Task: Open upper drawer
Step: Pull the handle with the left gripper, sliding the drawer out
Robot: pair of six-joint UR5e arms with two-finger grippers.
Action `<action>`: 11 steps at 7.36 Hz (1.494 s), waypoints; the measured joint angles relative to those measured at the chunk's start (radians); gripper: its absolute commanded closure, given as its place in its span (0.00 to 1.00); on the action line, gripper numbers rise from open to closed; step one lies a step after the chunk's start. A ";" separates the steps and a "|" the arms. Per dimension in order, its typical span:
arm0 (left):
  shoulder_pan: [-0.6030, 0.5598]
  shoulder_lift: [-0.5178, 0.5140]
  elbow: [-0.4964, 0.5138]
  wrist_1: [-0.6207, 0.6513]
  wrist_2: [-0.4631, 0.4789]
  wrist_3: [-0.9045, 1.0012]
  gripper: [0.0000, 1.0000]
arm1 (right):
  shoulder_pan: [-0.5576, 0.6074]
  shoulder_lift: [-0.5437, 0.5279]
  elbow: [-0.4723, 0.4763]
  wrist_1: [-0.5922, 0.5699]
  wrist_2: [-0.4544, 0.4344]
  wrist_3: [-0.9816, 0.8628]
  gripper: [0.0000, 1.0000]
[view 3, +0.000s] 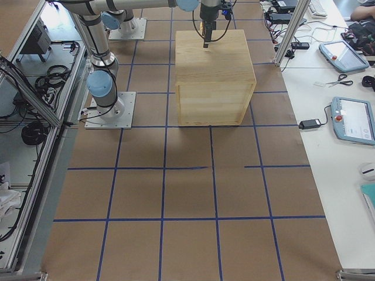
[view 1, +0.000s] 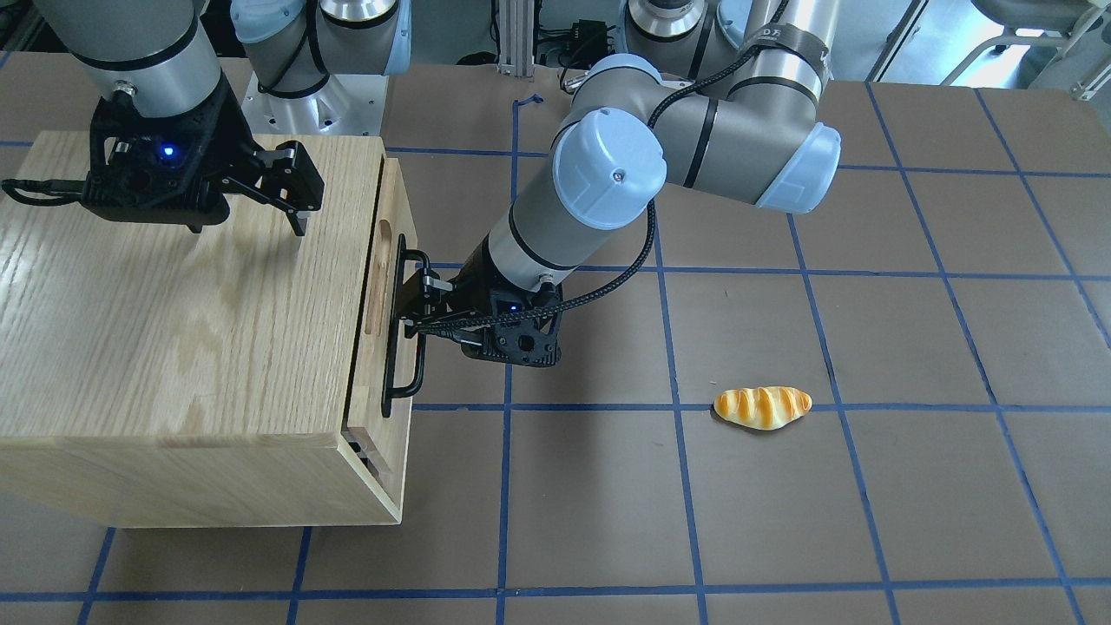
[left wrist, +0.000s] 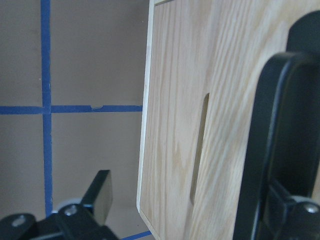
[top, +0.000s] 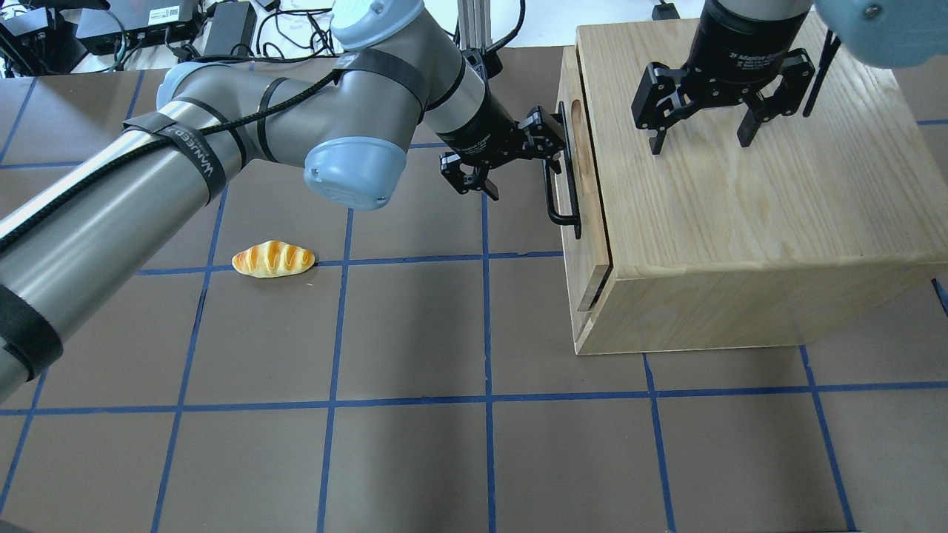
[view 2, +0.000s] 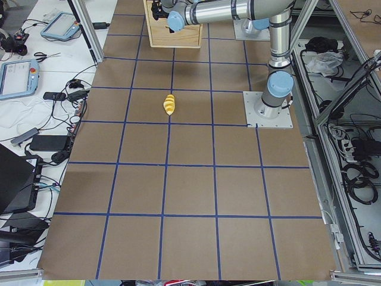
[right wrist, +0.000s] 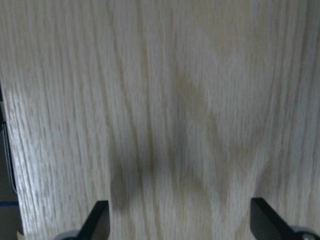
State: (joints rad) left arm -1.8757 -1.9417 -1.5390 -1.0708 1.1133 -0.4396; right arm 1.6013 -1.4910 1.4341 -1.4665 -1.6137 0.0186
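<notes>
Though half-hidden, left fingers [top: 538,126] perhaps astride handle [view 1: 391,360].

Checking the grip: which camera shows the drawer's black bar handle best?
The exterior front-facing view: nearly the whole bar handle shows in profile, with the left claw at it. In the overhead view, the claw hides part of it. The left wrist view gives only a blurred close-up piece. The remaining views show it tiny or not at all.
</notes>
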 measured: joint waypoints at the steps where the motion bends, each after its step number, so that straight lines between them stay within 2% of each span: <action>1: 0.000 0.003 -0.001 -0.001 0.006 0.008 0.00 | 0.000 0.000 0.000 0.000 0.000 0.000 0.00; 5: 0.004 0.018 -0.005 -0.015 0.033 0.048 0.00 | 0.000 0.000 -0.001 0.000 0.000 0.001 0.00; 11: 0.075 0.047 -0.030 -0.040 0.035 0.130 0.00 | 0.000 0.000 -0.001 0.000 0.000 0.001 0.00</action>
State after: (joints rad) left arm -1.8011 -1.8943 -1.5687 -1.1106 1.1478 -0.3101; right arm 1.6015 -1.4910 1.4328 -1.4665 -1.6138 0.0193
